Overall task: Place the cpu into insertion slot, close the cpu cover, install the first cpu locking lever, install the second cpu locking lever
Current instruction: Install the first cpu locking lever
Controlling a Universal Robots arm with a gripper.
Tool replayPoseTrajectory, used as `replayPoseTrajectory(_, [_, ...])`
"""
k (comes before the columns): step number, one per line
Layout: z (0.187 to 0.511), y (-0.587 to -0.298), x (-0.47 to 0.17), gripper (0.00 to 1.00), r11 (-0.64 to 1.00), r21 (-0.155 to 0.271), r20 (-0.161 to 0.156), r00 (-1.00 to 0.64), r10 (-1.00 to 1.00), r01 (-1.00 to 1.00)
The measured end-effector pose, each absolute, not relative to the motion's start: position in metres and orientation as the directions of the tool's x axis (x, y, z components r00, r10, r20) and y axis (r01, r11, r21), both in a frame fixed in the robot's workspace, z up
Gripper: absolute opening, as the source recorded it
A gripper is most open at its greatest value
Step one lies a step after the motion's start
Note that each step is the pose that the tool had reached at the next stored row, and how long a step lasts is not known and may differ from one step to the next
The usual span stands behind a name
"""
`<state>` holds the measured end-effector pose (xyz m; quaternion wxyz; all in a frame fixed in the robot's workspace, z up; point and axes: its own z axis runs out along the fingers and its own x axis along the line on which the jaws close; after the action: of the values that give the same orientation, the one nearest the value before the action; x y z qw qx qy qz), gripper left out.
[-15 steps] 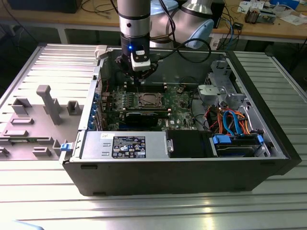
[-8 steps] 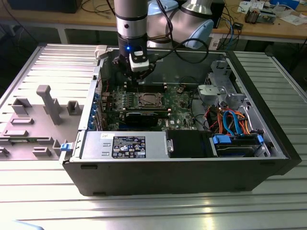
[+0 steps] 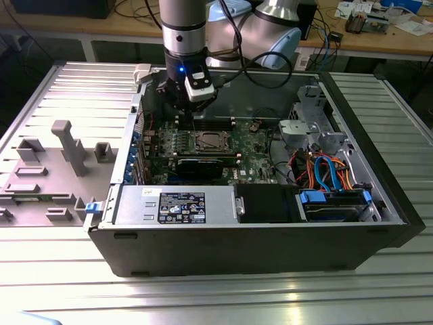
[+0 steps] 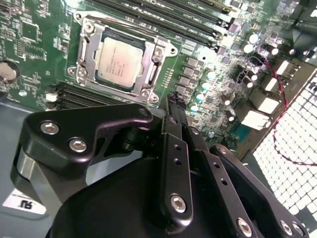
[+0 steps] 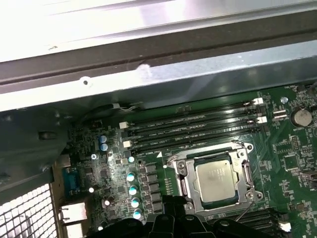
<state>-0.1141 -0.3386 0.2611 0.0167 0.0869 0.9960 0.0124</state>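
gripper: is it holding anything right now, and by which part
Nothing is held. The gripper has its jaws together with nothing between them, and the cpu lies in the insertion slot, apart from the gripper.

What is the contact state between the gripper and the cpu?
Apart. In the second wrist view the cpu shows its whole top bare, and the gripper sits off its side, beyond the cpu cover.

dull silver-grey square cpu [image 4: 119,62] lies flat in the silvery-rimmed square insertion slot [image 4: 81,74], thin silvery frame-shaped cpu cover [image 4: 148,64] down around it, at eleven o'clock from the exterior view's centre.
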Motion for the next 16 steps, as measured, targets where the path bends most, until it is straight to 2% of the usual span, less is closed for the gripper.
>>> replayPoseTrajectory(16, [0.2597,-0.3340,-0.1238,0.11,0.994,0.034,-0.030,-0.994,0.101,0.100])
